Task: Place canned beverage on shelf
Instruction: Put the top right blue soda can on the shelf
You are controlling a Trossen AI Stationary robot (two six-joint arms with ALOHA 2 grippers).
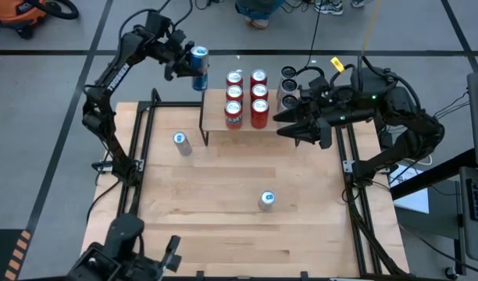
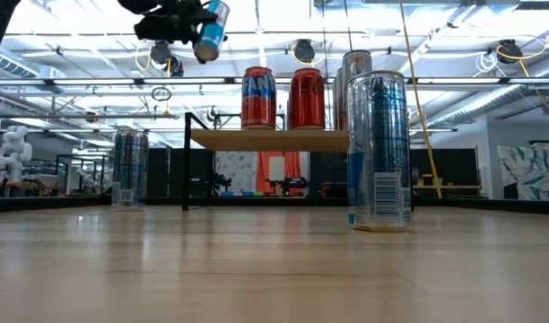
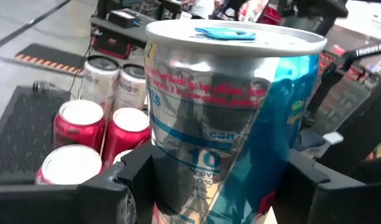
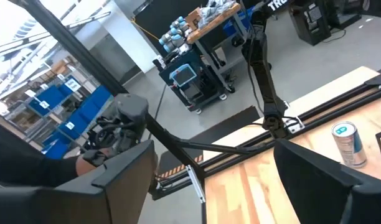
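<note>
While clamped in the left gripper (image 1: 194, 66), blue can (image 1: 199, 62) held high and tilted to clear the shelf (image 1: 215, 117); right gripper (image 1: 301, 125) open, empty.

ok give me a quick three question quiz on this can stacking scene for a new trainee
1. True or false: the left gripper holds the blue and silver drink can above the table, beside the small wooden-topped shelf on black legs.
2. How many red cans stand on the shelf top? A) four B) six C) eight
3. Fill in: besides the held one, ___ silver and blue cans stand on the large light wooden tabletop, off the shelf.

Key
1. True. The can is clamped between the fingers, raised near the shelf's left end.
2. B, in two rows of three.
3. Two: one left of the shelf, one nearer the table's middle. The right gripper holds nothing.
</note>
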